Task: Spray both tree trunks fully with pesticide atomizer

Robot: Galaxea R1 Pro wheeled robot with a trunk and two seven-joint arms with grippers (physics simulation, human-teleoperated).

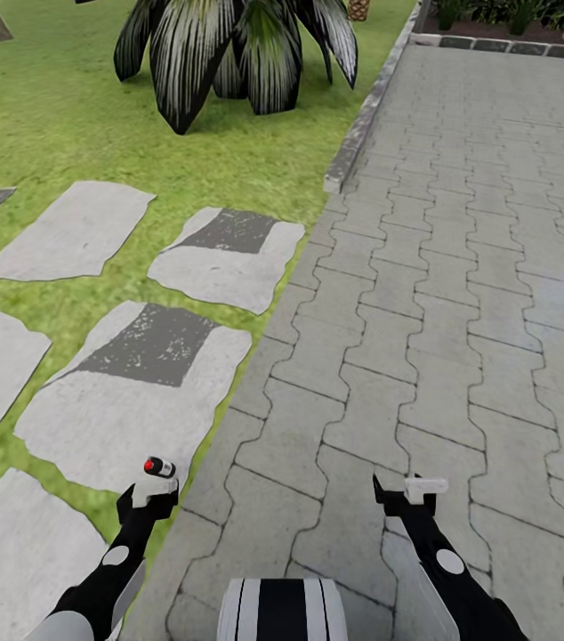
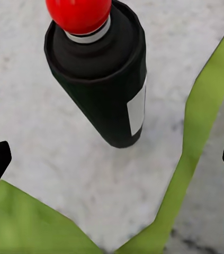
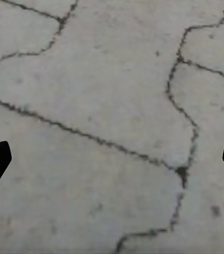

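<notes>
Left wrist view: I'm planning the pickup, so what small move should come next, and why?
Probably ease the left gripper forward around the pesticide atomizer. Its jaws stand open and wide apart, and the black, red-capped can sits ahead of them on a pale stepping stone, not yet between them.

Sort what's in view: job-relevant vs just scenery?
Job:
- pesticide atomizer, black can with red cap, standing on a pale stepping stone
- left tool, open, above the can
- right tool, open, over paving

Scenery:
- brick paving
- other stepping stones
- lawn
- low spiky plant
- stone kerb
</notes>
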